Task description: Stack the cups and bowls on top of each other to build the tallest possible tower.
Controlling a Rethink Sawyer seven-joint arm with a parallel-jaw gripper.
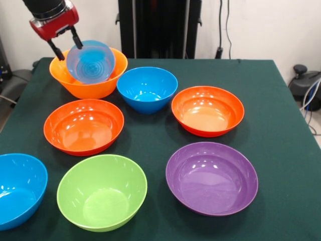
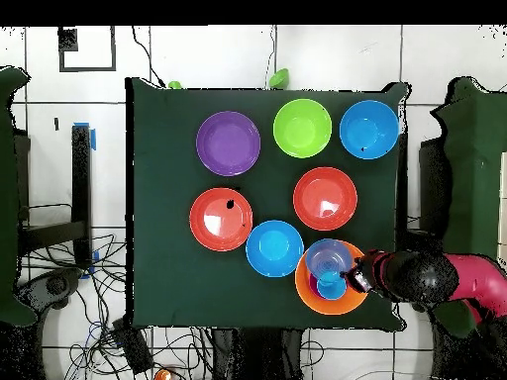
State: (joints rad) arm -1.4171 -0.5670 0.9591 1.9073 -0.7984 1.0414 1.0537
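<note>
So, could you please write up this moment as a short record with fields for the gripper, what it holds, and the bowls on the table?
gripper: gripper above the table's corner, fingers open by the rim of the pale-blue bowl
held item: none; pale-blue bowl, tilted on its side, opening toward the front camera, resting in the yellow-orange bowl
also inside yellow-orange bowl: a small blue item and something magenta, seen from overhead
other bowls: two blue, two red-orange, lime green, purple
stacking state: other bowls stand apart, upright

no readable text, labels, brands or numbers anywhere
</note>
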